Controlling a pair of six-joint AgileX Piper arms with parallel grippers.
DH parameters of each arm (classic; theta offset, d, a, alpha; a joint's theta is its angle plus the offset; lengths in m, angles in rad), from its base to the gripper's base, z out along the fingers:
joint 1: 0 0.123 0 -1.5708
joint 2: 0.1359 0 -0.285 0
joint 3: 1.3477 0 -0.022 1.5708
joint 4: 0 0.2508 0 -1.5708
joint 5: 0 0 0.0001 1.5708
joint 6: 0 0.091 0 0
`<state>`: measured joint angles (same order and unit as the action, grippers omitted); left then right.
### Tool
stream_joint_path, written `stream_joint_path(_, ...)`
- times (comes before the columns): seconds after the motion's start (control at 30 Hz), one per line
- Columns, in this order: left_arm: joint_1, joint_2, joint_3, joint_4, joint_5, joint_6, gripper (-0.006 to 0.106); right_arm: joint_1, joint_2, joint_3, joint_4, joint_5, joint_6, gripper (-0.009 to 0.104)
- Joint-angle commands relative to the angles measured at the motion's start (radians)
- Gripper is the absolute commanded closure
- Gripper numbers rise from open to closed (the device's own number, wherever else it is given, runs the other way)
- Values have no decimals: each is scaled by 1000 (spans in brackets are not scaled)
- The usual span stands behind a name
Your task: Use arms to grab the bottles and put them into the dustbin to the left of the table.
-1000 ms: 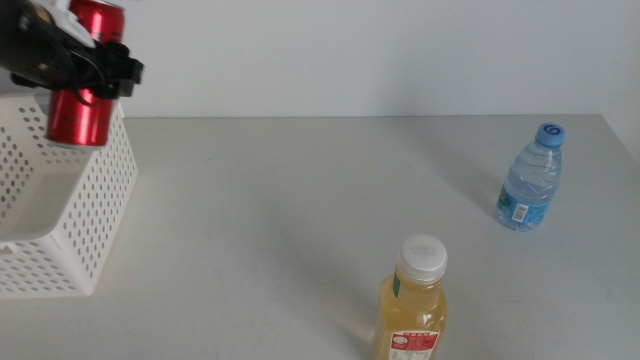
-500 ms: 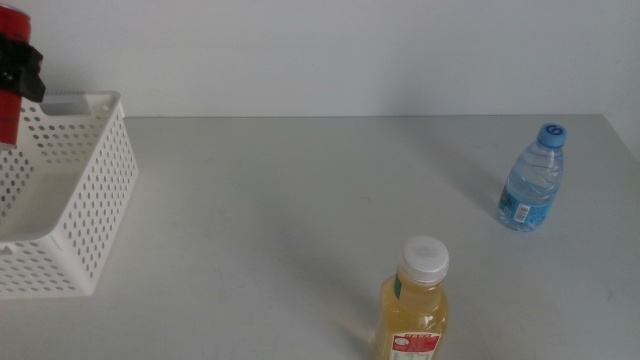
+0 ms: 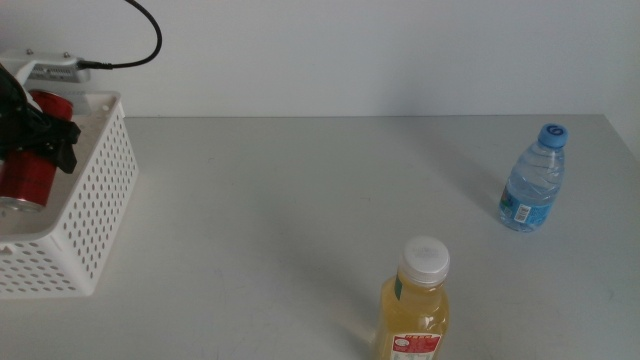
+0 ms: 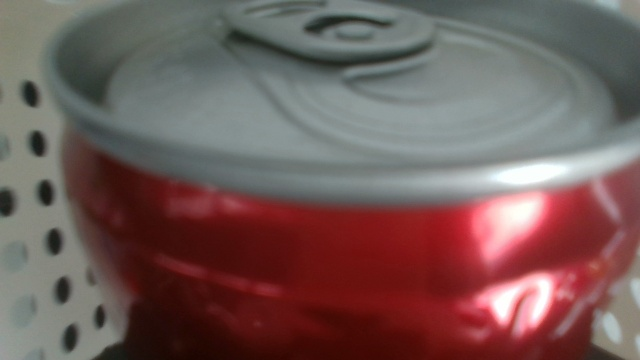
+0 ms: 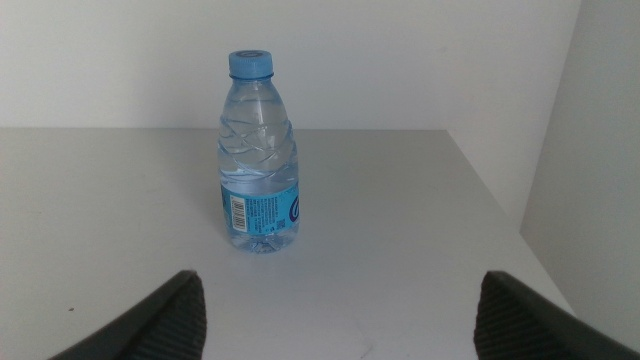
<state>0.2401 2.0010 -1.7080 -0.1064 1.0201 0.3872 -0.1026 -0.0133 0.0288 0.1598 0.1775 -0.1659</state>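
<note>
My left gripper is shut on the slim red soda can and holds it tilted inside the white perforated dustbin at the table's left edge. In the left wrist view the can fills the picture, with its silver top showing, and my own jaws are hidden. The clear water bottle with the blue cap stands at the far right. The yellow-juice bottle stands at the front centre. My right gripper is open and empty, a short way in front of the water bottle, and it is out of the middle view.
The light-grey table ends at a straight back edge against a white wall. The dustbin's perforated wall shows beside the can in the left wrist view. A black cable loops above the left arm.
My left gripper carried the red can from above the dustbin's right wall further left, then down into the dustbin. Both bottles have stayed in place.
</note>
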Motion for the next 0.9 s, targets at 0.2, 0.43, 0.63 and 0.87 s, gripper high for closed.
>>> stream_joint_path(0.2,2,36,-40,-3,-33,-23,92,3,-21,-9,-5,-71,-9,20)
stream_joint_path(0.43,1,76,-39,7,-26,-25,83,3,-21,-9,-5,-71,-9,20)
stream_joint_path(0.63,1,76,-40,45,-31,-47,53,3,-21,-9,-5,-71,-9,20)
stream_joint_path(0.87,0,74,-40,50,-23,-61,10,3,-21,-9,-5,-71,-9,20)
